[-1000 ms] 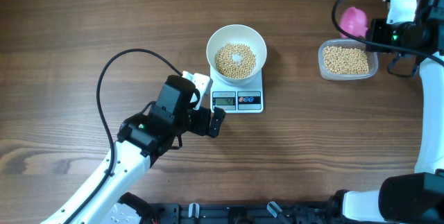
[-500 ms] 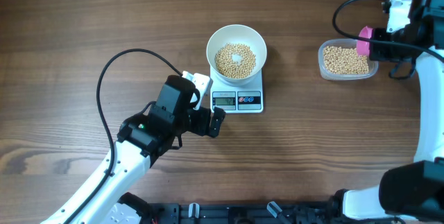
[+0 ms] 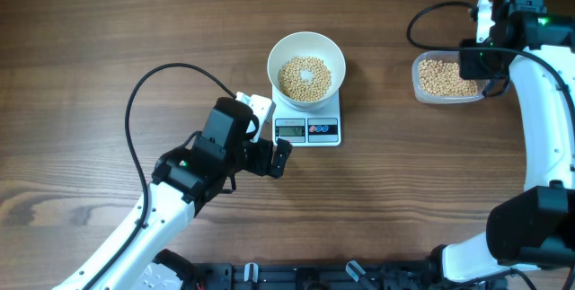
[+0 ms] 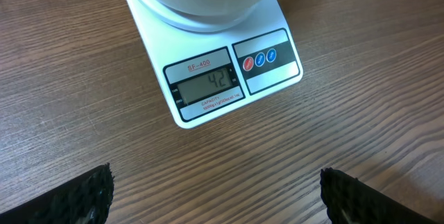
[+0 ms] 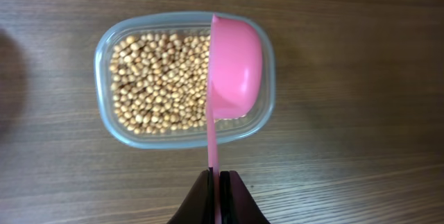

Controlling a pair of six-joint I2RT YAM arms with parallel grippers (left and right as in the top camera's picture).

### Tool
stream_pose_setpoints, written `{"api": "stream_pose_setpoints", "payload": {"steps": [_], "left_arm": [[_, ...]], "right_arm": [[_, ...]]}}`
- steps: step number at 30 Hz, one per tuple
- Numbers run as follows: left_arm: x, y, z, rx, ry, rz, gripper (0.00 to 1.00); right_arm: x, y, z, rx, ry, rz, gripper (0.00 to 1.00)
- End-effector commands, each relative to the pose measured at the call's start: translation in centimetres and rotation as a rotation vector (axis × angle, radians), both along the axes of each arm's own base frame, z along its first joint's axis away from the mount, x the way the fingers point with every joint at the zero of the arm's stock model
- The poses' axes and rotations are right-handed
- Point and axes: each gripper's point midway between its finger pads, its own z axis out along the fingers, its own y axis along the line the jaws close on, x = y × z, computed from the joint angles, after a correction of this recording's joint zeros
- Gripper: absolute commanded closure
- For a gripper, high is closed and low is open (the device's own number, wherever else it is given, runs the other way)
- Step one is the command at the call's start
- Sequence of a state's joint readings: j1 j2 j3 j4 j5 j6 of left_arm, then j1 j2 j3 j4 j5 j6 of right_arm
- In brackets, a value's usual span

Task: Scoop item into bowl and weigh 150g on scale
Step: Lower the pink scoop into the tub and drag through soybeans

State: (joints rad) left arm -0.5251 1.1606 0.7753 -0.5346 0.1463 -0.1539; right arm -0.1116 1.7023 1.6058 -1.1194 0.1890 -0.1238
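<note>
Two arms over one dark wood-grain table, overhead view used for clock directions.

- Left arm: white links, black wrist, comes in from 7 o'clock. A black cable loops above it.
- Right arm: comes up the 3 o'clock edge, with its wrist at about 2 o'clock.
- Scale: small white square unit, just toward 12 o'clock from table centre, front edge facing 6 o'clock.
- Bowl: round, white, deep. It sits on the scale platform, and its rim overhangs the platform on the 12 o'clock side.
- Tub: clear plastic with rounded corners, at 3 o'clock of the bowl and well apart from the scale.
- Left gripper: jaws spread wide with nothing between them. It hovers low at 7 o'clock of the scale, close to its front corner, and its camera looks at the display.
- Right gripper: jaws pinched tight on the thin handle of a pink scoop, above the tub.
- Scoop: handle seen edge-on in the right wrist view. The cup bulges toward 3 o'clock over the tub's right half. Cannot tell whether it touches the contents.
- Display: grey LCD on the scale's front edge, showing 42.
- Buttons: one red and two blue on a dark panel, at 3 o'clock of the display.
- Beans: small, round, tan-yellow. One layer covers the bowl's bottom, and a thicker bed fills the tub.
</note>
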Motion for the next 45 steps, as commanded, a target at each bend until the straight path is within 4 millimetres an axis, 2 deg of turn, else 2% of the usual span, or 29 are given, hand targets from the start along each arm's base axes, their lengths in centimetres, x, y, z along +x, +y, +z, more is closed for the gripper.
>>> {"api": "stream_pose_setpoints", "payload": {"steps": [1, 9, 21, 26, 35, 39, 45], "left_arm": [[0.4, -0.3, 0.7, 0.002, -0.021, -0.012, 0.00], [0.4, -0.3, 0.7, 0.002, -0.021, -0.012, 0.00], [0.4, -0.3, 0.7, 0.002, -0.021, -0.012, 0.00], [0.4, -0.3, 0.7, 0.002, -0.021, -0.012, 0.00], [0.4, -0.3, 0.7, 0.002, -0.021, -0.012, 0.00], [0.4, -0.3, 0.7, 0.002, -0.021, -0.012, 0.00], [0.4, -0.3, 0.7, 0.002, -0.021, -0.012, 0.00]], "right_arm": [[-0.5, -0.8, -1.3, -0.044, 0.033, -0.036, 0.96], [-1.0, -0.1, -3.8, -0.041, 0.067, -0.018, 0.96], [-0.3, 3.1, -4.9, 0.014, 0.056, 0.069, 0.96], [-0.4, 2.4, -5.5, -0.031, 0.092, 0.098, 0.96], [-1.3, -0.3, -5.1, -0.177, 0.123, -0.003, 0.96], [-1.0, 0.0, -5.2, -0.159, 0.113, 0.003, 0.96], [-0.8, 2.5, -6.5, -0.011, 0.118, 0.047, 0.96]]}}
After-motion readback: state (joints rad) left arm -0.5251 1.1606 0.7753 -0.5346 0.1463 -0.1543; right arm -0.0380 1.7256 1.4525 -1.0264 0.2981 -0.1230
